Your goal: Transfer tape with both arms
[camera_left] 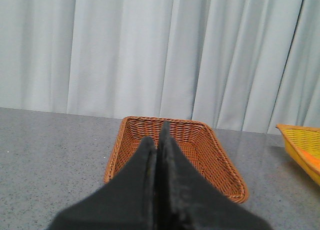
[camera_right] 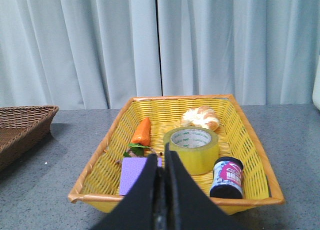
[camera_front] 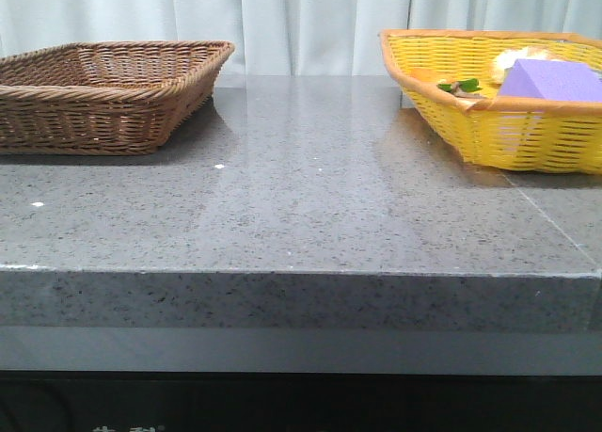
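Green printing runs around the inner core of the tape (camera_right: 191,149), too small to read. The dark jar (camera_right: 227,177) just beside it carries a pink and white label (camera_right: 229,174) whose lettering cannot be made out. Nothing else is legible.
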`<move>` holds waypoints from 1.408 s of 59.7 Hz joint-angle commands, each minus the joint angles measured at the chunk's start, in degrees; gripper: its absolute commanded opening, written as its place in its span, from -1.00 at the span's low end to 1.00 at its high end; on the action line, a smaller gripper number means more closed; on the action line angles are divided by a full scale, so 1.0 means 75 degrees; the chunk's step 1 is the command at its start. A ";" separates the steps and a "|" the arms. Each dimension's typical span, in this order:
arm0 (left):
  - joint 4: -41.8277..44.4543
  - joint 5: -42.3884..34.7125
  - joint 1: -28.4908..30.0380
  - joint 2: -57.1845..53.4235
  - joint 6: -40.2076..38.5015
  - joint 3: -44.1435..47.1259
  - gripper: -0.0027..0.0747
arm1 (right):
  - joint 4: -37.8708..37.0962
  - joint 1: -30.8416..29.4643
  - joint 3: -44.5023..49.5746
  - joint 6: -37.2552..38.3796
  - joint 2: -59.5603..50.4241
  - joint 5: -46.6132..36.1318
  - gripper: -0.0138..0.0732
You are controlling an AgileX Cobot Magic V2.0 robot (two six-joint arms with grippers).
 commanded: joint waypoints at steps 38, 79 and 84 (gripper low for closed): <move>-0.0025 0.1716 0.0003 0.3695 -0.0042 -0.2306 -0.98 | 0.0047 -0.0003 -0.2312 -0.0080 0.3904 0.1239 -0.84; 0.0377 0.1657 -0.0037 0.4807 -0.0042 -0.2306 0.37 | -0.0159 -0.0003 -0.2311 -0.0087 0.5374 0.1228 0.66; 0.0243 0.1556 -0.0290 0.4824 -0.0042 -0.2306 0.36 | -0.0159 -0.0003 -0.2424 -0.0071 0.5452 0.1251 0.63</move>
